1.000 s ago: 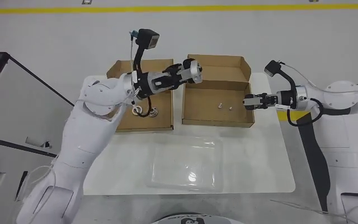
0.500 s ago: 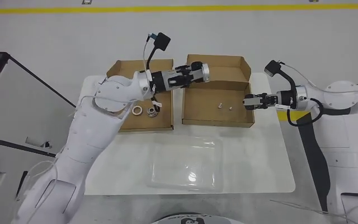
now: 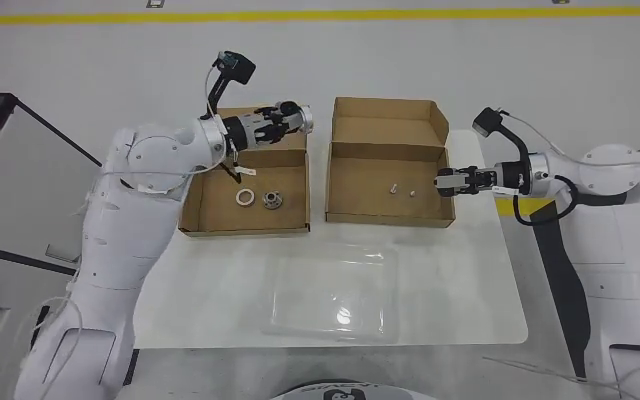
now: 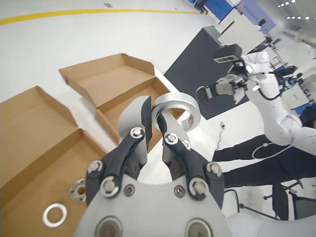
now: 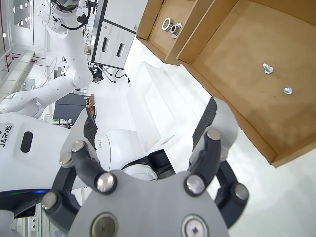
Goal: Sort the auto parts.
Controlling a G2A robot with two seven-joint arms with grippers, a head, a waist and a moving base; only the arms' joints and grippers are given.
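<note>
My left gripper hangs over the back edge of the left cardboard box, shut on the wall of a thick silver metal ring. One finger is inside the ring, the other outside. On that box's floor lie a flat washer and a small flange. The right cardboard box holds two small bolts. At that box's right wall my right gripper is open with nothing between its fingers, and the bolts lie beyond it.
A clear plastic tray sits on the white table in front of both boxes. Both boxes have raised flaps at the back. The table's right front part is bare.
My left arm has swung left with the ring, from over the back of the right box to over the back of the left box. The right arm has stayed still.
</note>
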